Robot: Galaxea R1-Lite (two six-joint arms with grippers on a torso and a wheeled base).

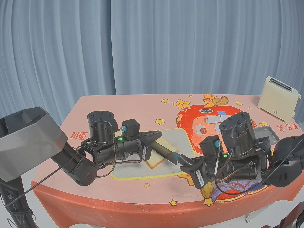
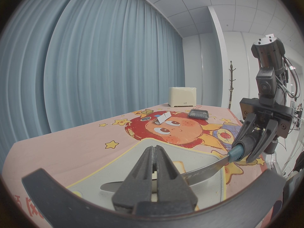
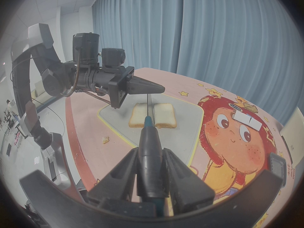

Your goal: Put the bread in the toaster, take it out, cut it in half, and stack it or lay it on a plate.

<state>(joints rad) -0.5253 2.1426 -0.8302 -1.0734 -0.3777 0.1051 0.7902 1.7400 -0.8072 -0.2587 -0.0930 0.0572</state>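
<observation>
Now — one bread (image 3: 164, 115) | one knife (image 3: 148, 149) in right fingers (image 3: 185, 181) | one toaster (image 1: 278, 99)

- The left arm (image 1: 79, 167) is built of rounded matt-black links, and its upper section wears a large angular grey cover (image 1: 28, 140).
- The right arm (image 1: 285, 168) has the same black shells.
- Each wrist carries a squat black motor drum (image 1: 100, 125), with small screws ringing its flat cap.
- A small boxy black camera (image 1: 130, 128) with a teal plug sits beside each drum.
- Thin black cables (image 1: 221, 187) loop under the wrists, and a green light (image 1: 120, 139) glows on each.
- A white printed label (image 1: 199, 174) marks the right wrist flange.
- The left claw (image 1: 158, 133) and the right claw (image 1: 183, 166) are black, each with two wedge-shaped fingers (image 2: 144, 167) that taper to a point.
</observation>
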